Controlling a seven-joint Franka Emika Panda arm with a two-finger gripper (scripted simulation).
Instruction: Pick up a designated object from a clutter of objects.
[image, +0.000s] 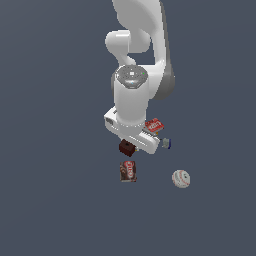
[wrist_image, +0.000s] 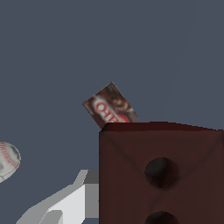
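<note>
So the dark brick block (image: 127, 147) is sitting right under the arm's hand, poking out on the exterior view's left side of the white gripper (image: 134, 145). In the wrist view we get it huge and close (wrist_image: 162, 175): dark red-brown face, two round dark holes, filling most of that side of the picture. One pale grey finger (wrist_image: 70, 201) shows right against the block's edge there, looks like touching it. We can't see the other finger at all, but the block is held up off the floor, so the jaws are clamped on it.

Moving outward: the brown-red labelled box (image: 128, 171) lies just nearer to us than the block, close but apart from it. In the wrist view it peeks out past the block's edge (wrist_image: 111, 105).

The white baseball (image: 181, 178) is off toward the exterior view's right, well apart from the block, about as near as the labelled box. The wrist view catches it (wrist_image: 6, 159) at the frame edge.

The red flat box (image: 154, 125) sits just right of the arm, partly hidden by it, and the tiny grey-blue piece (image: 166, 143) lies a bit nearer, beside the gripper's right end.

Everything but the block rests on the plain dark grey-blue floor (image: 50, 200).
</note>
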